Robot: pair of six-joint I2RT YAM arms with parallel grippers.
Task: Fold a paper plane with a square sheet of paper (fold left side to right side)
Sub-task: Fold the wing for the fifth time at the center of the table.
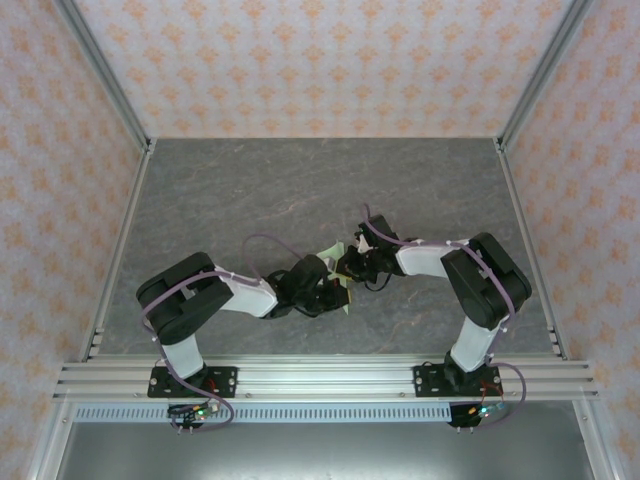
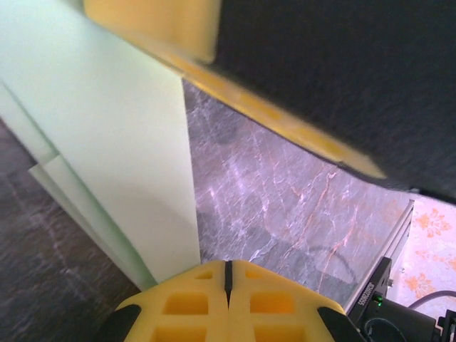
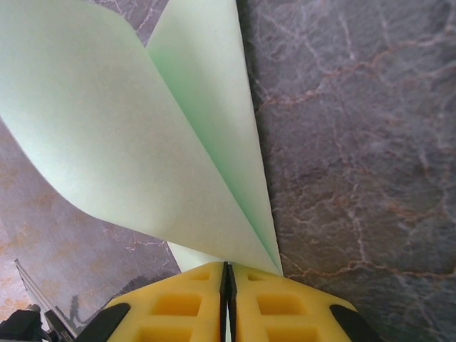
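The thin pale green sheet of paper (image 1: 334, 253) sits above the middle of the grey marbled table (image 1: 300, 190), between the two gripper heads, and is no longer flat. In the right wrist view the paper (image 3: 107, 128) curls over into a soft cone, with one layer rolled across another, and narrows down to a point at the yellow fingertips. In the left wrist view the paper (image 2: 114, 142) hangs as a smooth slanted panel. A second layer steps out behind it on the left, and the tabletop (image 2: 271, 199) lies below it.

The right gripper (image 3: 226, 274) has its jaws pressed almost together, and the paper's narrow end runs into the seam between them, so it has the sheet pinched. The left gripper (image 2: 228, 274) has its jaws fully closed, pad against pad. The lower corner of the paper comes down to the tip of its left finger, but whether any of the sheet is caught in the seam cannot be told. One yellow finger (image 2: 153, 25) of the right gripper and its black body cross the top of that view, close to the paper's upper edge.

From above, the left gripper (image 1: 333, 292) and the right gripper (image 1: 351, 268) meet nearly nose to nose. Each arm rises from its base on the aluminium rail (image 1: 320, 375), bends at a raised elbow out to its own side, and sends its forearm inward and low. Peach-patterned walls (image 1: 320, 60) close in the table.
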